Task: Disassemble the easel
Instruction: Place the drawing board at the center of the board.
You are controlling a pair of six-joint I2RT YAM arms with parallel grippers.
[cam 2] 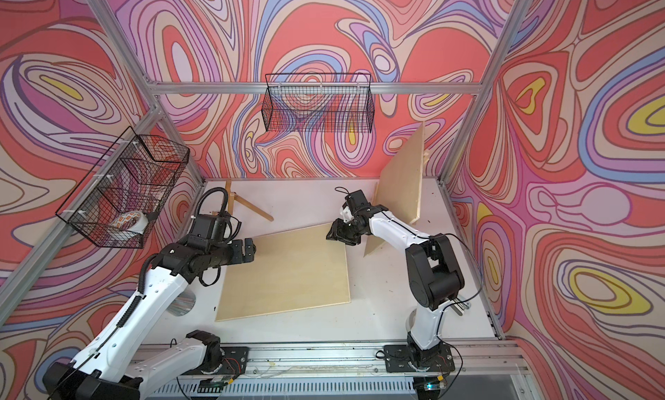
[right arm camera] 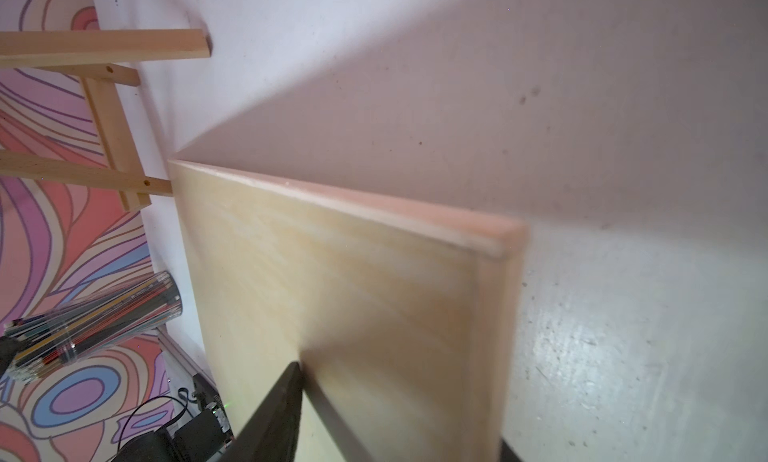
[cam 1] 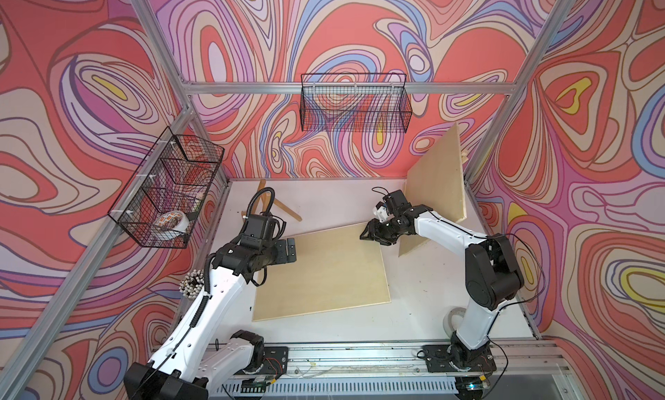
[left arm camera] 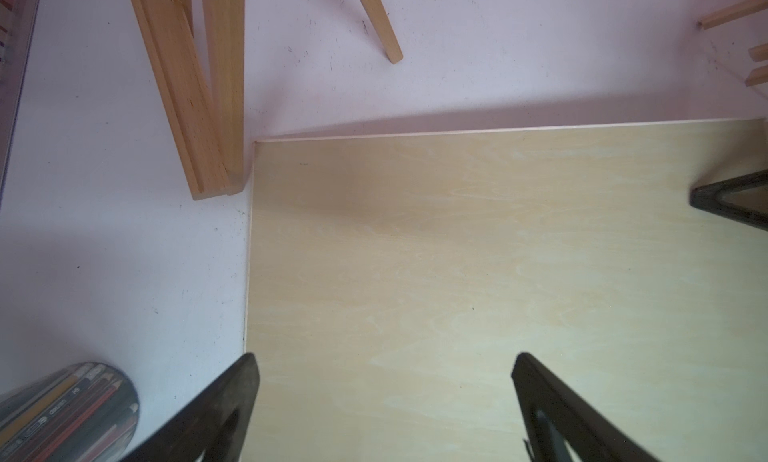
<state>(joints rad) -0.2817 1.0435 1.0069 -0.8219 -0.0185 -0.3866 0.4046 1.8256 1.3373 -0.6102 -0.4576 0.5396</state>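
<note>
Showing disassembly partway: one board (cam 1: 324, 272) lies flat on the worktop (cam 1: 414, 308), off the easel frame (left arm camera: 183, 90) beyond my empty, wide-apart left fingers (cam 1: 290, 250); my right fingers (cam 1: 367, 232) are at its far corner, whether clamped I cannot tell; a second board (cam 1: 437, 178) leans rear-right, likely the remaining job.
</note>
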